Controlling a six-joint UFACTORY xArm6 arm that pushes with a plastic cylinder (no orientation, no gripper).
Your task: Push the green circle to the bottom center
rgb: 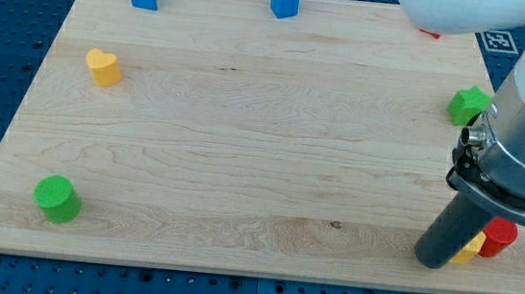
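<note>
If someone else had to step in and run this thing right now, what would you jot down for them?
My tip rests at the board's bottom right, beside the yellow block and red cylinder, touching nothing that matters.
The green circle sits at the bottom left, far from my tip.
Done: nothing yet.
Left: cross to the circle's left side and push it rightward along the bottom edge to the centre.
Other blocks lie well away from that path.

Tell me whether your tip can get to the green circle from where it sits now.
Probably yes. My tip is at the view's bottom right, beside the red block and yellow block. The green circle sits at the bottom left, and no block lies on the board between them.
</note>
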